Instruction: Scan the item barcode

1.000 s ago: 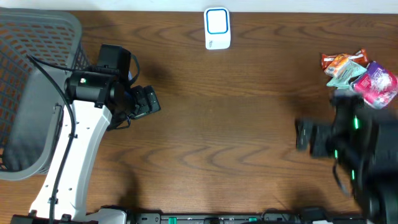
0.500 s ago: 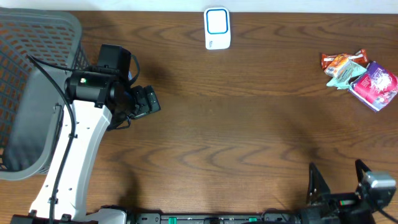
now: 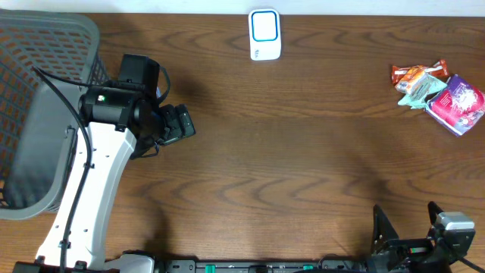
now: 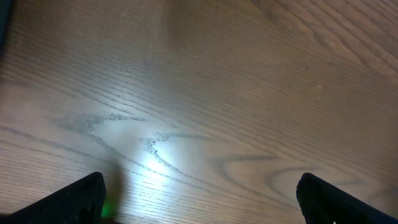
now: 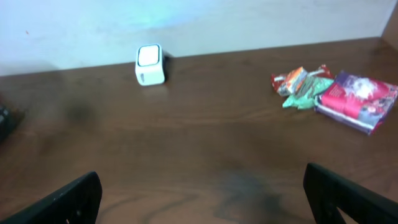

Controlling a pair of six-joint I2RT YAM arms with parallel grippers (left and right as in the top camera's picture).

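Wooden table: snack packets heaped far right, white scanner far centre. Right gripper at near edge, fingers wide, empty; left gripper likewise wide. Best: right arm picks one packet off the heap, barcode turned squarely toward scanner.

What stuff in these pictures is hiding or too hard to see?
- Barcodes on the snack packets: too small from overhead, blurry in the right wrist view.
- The grey basket: cut off by the overhead picture's left edge, and the left arm overlaps its right side.
- The right hand: partly cut off by the overhead picture's bottom edge.
- The white scanner: its markings are too small in both views.
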